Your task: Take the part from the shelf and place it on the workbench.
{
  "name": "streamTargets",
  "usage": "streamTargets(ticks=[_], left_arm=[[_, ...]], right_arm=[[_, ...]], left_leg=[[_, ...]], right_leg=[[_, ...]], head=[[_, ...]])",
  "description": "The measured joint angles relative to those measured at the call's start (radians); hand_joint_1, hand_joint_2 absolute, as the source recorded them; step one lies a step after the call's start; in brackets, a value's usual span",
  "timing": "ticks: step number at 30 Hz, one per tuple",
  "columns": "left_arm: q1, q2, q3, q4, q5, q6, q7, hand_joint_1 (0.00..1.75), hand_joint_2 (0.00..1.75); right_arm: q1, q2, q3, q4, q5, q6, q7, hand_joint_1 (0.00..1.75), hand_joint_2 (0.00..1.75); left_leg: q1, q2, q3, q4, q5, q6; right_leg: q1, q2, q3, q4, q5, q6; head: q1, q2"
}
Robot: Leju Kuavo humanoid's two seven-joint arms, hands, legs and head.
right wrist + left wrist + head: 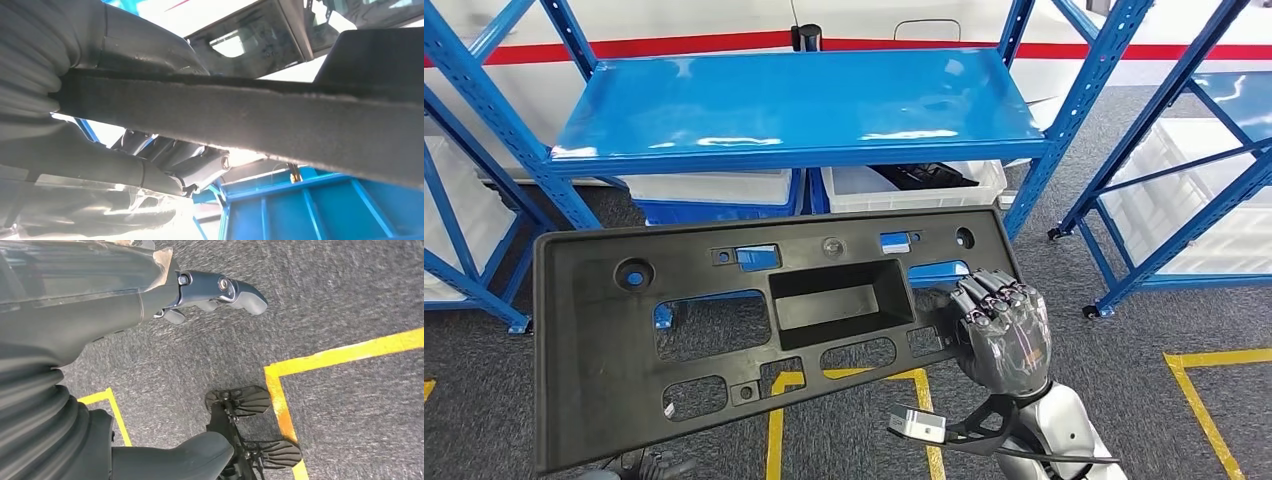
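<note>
The part [584, 350] is a large black plastic panel with a rectangular recess and several cut-outs. It hangs in front of me, below the bare blue shelf board [794, 100]. My right hand [1004, 330] grips the panel near its lower right edge, fingers curled over the front. In the right wrist view the panel's rough edge [250, 115] runs between the thumb and the fingers [200, 165]. Under the panel's lower left part the left hand [656, 466] just peeks out. The left wrist view has that hand [100, 305] over grey carpet, fingers [240, 292] apart and holding nothing.
White bins [714, 187] stand under the blue shelf, one with dark parts [924, 175]. A second blue rack [1184, 150] stands at the right. Yellow tape lines [1214, 357] mark the grey carpet [345, 352].
</note>
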Motion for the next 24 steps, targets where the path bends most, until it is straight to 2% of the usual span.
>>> streamTargets(ticks=[2, 3, 4, 5, 6, 7, 8, 9, 10, 11, 12, 13, 14, 15, 16, 17, 18, 19, 20, 21, 22, 24], left_arm=[[0.001, 0.000, 0.003, 0.000, 0.003, 0.001, 0.000, 0.00, 1.75], [0.002, 0.000, 0.003, 0.000, 0.004, 0.001, 0.000, 0.00, 1.75], [0.003, 0.000, 0.004, 0.000, 0.004, 0.002, -0.001, 0.00, 1.75], [0.004, 0.000, 0.004, 0.000, 0.005, 0.003, -0.001, 0.00, 1.75], [0.005, 0.000, 0.005, 0.000, 0.005, 0.004, -0.001, 0.00, 1.75], [0.005, 0.000, 0.005, 0.000, 0.006, 0.005, -0.001, 0.00, 1.75], [0.006, 0.000, 0.006, 0.000, 0.007, 0.006, -0.001, 0.00, 1.75], [0.006, 0.000, 0.008, 0.000, 0.008, 0.008, -0.001, 0.00, 1.75], [0.006, 0.000, 0.010, 0.000, 0.010, 0.009, -0.001, 0.00, 1.75], [0.007, 0.001, 0.011, 0.000, 0.012, 0.011, -0.002, 0.00, 1.75], [0.007, 0.001, 0.013, 0.000, 0.013, 0.011, -0.002, 0.00, 1.75], [0.009, 0.002, 0.015, 0.000, 0.014, 0.012, -0.002, 0.00, 1.75], [0.010, 0.002, 0.017, 0.000, 0.014, 0.012, -0.002, 0.00, 1.75], [0.011, 0.002, 0.019, 0.000, 0.015, 0.013, -0.002, 0.00, 1.75], [0.011, 0.003, 0.019, 0.000, 0.015, 0.013, -0.002, 0.00, 1.75], [0.011, 0.004, 0.020, 0.000, 0.015, 0.013, -0.001, 0.00, 1.75], [0.011, 0.005, 0.020, 0.000, 0.015, 0.013, -0.001, 0.00, 1.75], [0.011, 0.005, 0.020, 0.000, 0.015, 0.013, -0.001, 0.00, 1.75], [0.010, 0.005, 0.020, 0.000, 0.015, 0.013, 0.000, 0.00, 1.75], [0.010, 0.006, 0.020, 0.000, 0.015, 0.013, 0.000, 0.00, 1.75], [0.008, 0.006, 0.020, 0.000, 0.015, 0.013, 0.001, 0.00, 1.75], [0.003, 0.007, 0.020, 0.000, 0.016, 0.013, 0.002, 0.00, 1.75]], right_arm=[[0.000, -0.001, -0.001, 0.007, -0.006, -0.001, -0.004, 1.75, 1.75], [0.000, -0.002, -0.001, 0.010, -0.008, -0.002, -0.004, 1.75, 1.75], [0.001, -0.003, -0.001, 0.014, -0.010, -0.002, -0.005, 1.75, 1.75], [0.001, -0.003, -0.001, 0.018, -0.012, -0.003, -0.005, 1.75, 1.75], [0.000, -0.004, -0.001, 0.021, -0.014, -0.004, -0.006, 1.75, 1.75], [0.000, -0.004, -0.001, 0.025, -0.015, -0.005, -0.008, 1.75, 1.75], [-0.002, -0.004, -0.001, 0.029, -0.017, -0.006, -0.010, 1.75, 1.75], [-0.003, -0.004, -0.002, 0.032, -0.019, -0.008, -0.012, 1.75, 1.75], [-0.004, -0.004, -0.002, 0.035, -0.020, -0.010, -0.014, 1.75, 1.75], [-0.004, -0.004, -0.002, 0.037, -0.022, -0.013, -0.015, 1.75, 1.75], [-0.005, -0.004, -0.002, 0.040, -0.023, -0.015, -0.016, 1.75, 1.75], [-0.005, -0.004, -0.001, 0.044, -0.023, -0.017, -0.017, 1.75, 1.75], [-0.006, -0.002, -0.001, 0.047, -0.023, -0.019, -0.018, 1.75, 1.75], [-0.007, 0.000, -0.001, 0.051, -0.024, -0.019, -0.018, 1.75, 1.75], [-0.008, 0.002, -0.001, 0.054, -0.024, -0.020, -0.019, 1.75, 1.75], [-0.009, 0.004, -0.001, 0.058, -0.024, -0.020, -0.019, 1.75, 1.75], [-0.010, 0.006, -0.001, 0.062, -0.024, -0.020, -0.019, 1.75, 1.75], [-0.011, 0.008, -0.001, 0.066, -0.025, -0.021, -0.020, 1.75, 1.75], [-0.011, 0.010, -0.001, 0.071, -0.026, -0.021, -0.020, 1.75, 1.75], [-0.012, 0.011, -0.001, 0.076, -0.027, -0.021, -0.021, 1.75, 1.75], [-0.012, 0.012, -0.001, 0.080, -0.028, -0.021, -0.021, 1.75, 1.75], [-0.014, 0.012, -0.002, 0.087, -0.030, -0.022, -0.022, 1.75, 1.75]], left_leg=[[-0.002, 0.002, -0.025, -0.003, 0.023, 0.014], [-0.004, 0.003, -0.038, -0.002, 0.033, 0.016], [-0.005, 0.003, -0.053, -0.002, 0.044, 0.016], [-0.006, 0.003, -0.067, -0.001, 0.054, 0.015], [-0.007, 0.003, -0.081, 0.000, 0.065, 0.013], [-0.007, 0.003, -0.094, 0.002, 0.075, 0.009], [-0.008, 0.002, -0.105, 0.006, 0.083, 0.004], [-0.010, 0.001, -0.113, 0.009, 0.092, -0.001], [-0.012, 0.000, -0.118, 0.011, 0.100, -0.007], [-0.013, -0.001, -0.121, 0.011, 0.108, -0.012], [-0.013, -0.001, -0.122, 0.010, 0.116, -0.017], [-0.010, -0.002, -0.125, 0.011, 0.117, -0.022], [-0.008, -0.002, -0.131, 0.021, 0.101, -0.028], [-0.005, -0.002, -0.141, 0.047, 0.067, -0.033], [-0.003, -0.002, -0.156, 0.093, 0.018, -0.037], [-0.002, -0.001, -0.173, 0.157, -0.035, -0.042], [-0.001, -0.002, -0.188, 0.223, -0.073, -0.046], [0.001, -0.002, -0.194, 0.275, -0.090, -0.050], [0.003, -0.001, -0.186, 0.297, -0.086, -0.053], [0.005, -0.001, -0.160, 0.280, -0.066, -0.054], [0.008, -0.001, -0.116, 0.229, -0.041, -0.054], [0.008, -0.003, -0.020, 0.092, -0.019, -0.049]], right_leg=[[-0.002, 0.001, -0.040, 0.116, -0.087, -0.013], [-0.002, 0.002, -0.055, 0.181, -0.119, -0.014], [-0.002, 0.002, -0.061, 0.229, -0.133, -0.009], [-0.003, 0.002, -0.051, 0.246, -0.128, 0.000], [-0.003, 0.003, -0.023, 0.226, -0.109, 0.010], [-0.004, 0.002, 0.023, 0.169, -0.087, 0.017], [-0.004, 0.003, 0.082, 0.090, -0.076, 0.019], [-0.001, 0.004, 0.130, 0.018, -0.075, 0.016], [0.002, 0.005, 0.160, -0.035, -0.080, 0.010], [0.005, 0.007, 0.172, -0.062, -0.087, 0.003], [0.007, 0.008, 0.166, -0.065, -0.085, -0.004], [0.001, 0.006, 0.159, -0.064, -0.079, -0.012], [-0.002, 0.005, 0.155, -0.063, -0.071, -0.022], [-0.007, 0.003, 0.148, -0.064, -0.060, -0.034], [-0.009, 0.001, 0.140, -0.064, -0.049, -0.043], [-0.006, 0.001, 0.130, -0.063, -0.038, -0.049], [-0.005, 0.000, 0.118, -0.062, -0.028, -0.052], [-0.004, 0.000, 0.105, -0.061, -0.019, -0.051], [-0.003, 0.000, 0.094, -0.060, -0.011, -0.049], [-0.003, 0.000, 0.084, -0.059, -0.004, -0.047], [-0.004, 0.000, 0.075, -0.057, 0.002, -0.043], [-0.002, -0.001, 0.063, -0.053, 0.012, -0.032]], head=[[0.005, 0.000], [0.006, 0.000], [0.007, 0.000], [0.007, 0.000], [0.008, 0.000], [0.008, 0.000], [0.008, 0.000], [0.007, 0.000], [0.006, 0.000], [0.005, 0.000], [0.004, 0.000], [0.004, 0.000], [0.003, 0.000], [0.001, 0.000], [0.000, 0.000], [-0.002, 0.000], [-0.003, 0.000], [-0.004, 0.000], [-0.004, 0.000], [-0.004, 0.000], [-0.005, 0.000], [-0.004, 0.000]])
